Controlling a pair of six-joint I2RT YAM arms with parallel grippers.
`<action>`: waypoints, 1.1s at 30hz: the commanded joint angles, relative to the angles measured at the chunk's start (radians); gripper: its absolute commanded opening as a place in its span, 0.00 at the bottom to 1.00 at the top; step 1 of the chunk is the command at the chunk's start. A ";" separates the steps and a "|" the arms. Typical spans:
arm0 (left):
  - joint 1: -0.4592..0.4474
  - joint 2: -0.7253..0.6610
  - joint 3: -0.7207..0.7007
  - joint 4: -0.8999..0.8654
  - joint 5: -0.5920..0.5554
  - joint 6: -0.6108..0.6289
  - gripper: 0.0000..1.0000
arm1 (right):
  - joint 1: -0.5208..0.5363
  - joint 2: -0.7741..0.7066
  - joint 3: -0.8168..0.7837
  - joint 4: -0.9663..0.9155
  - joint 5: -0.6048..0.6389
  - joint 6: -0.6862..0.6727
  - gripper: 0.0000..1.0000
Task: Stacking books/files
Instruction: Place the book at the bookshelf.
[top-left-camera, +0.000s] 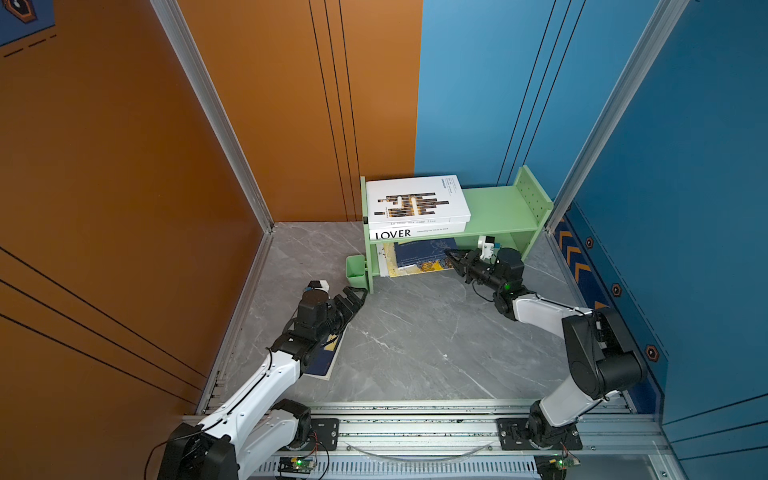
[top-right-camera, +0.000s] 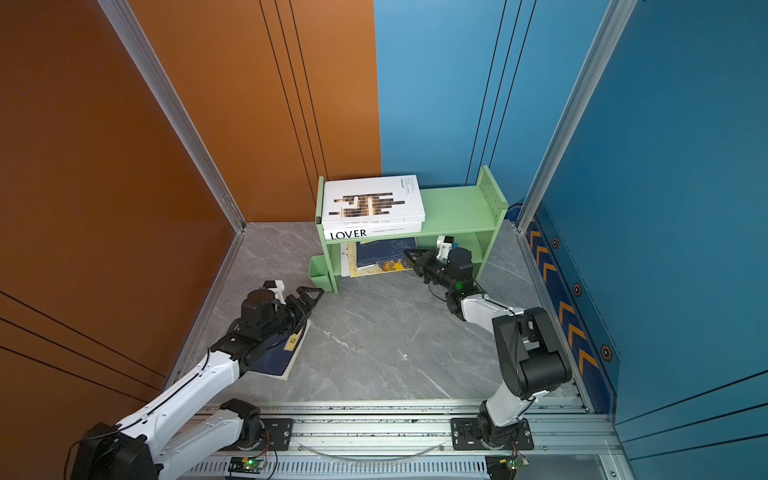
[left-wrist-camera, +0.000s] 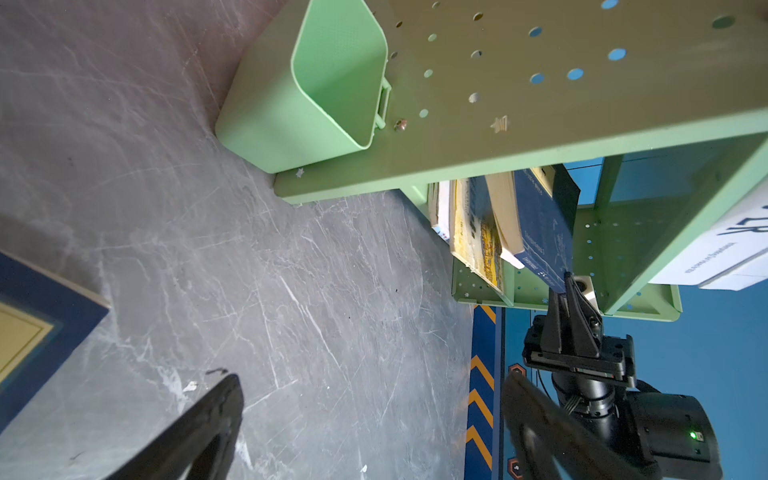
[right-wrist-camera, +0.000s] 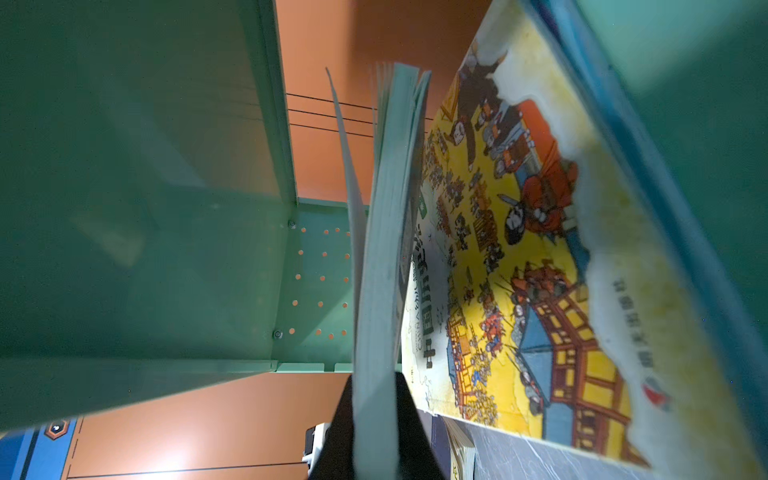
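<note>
We see a mint-green metal shelf (top-left-camera: 498, 203) at the back edge of the grey marble-patterned desk (top-left-camera: 415, 340). At its top board's left end, the white book with brown-black bars (top-left-camera: 415, 201) lies flat on the thick white "LOVER" book (top-left-camera: 415, 232). In the lower compartment lean a thin light-blue book (right-wrist-camera: 619, 137), a yellow illustrated Chinese picture book (right-wrist-camera: 519, 249) and a navy book (top-left-camera: 419, 251), which our right gripper (top-left-camera: 453, 255) clamps. Our left gripper (top-left-camera: 358, 296), jaws spread, hovers over a second navy yellow-labelled book (top-right-camera: 278, 361) lying flat near the desk's left edge.
</note>
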 joint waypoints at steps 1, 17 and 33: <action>-0.009 0.011 0.025 0.032 0.012 0.022 0.98 | -0.009 -0.062 0.028 -0.044 -0.042 -0.038 0.04; -0.076 0.139 0.070 0.119 -0.022 0.009 0.98 | 0.029 0.000 0.040 0.024 -0.052 -0.007 0.04; -0.101 0.315 0.089 0.355 -0.090 -0.058 0.98 | 0.052 0.081 0.059 0.083 -0.028 0.002 0.04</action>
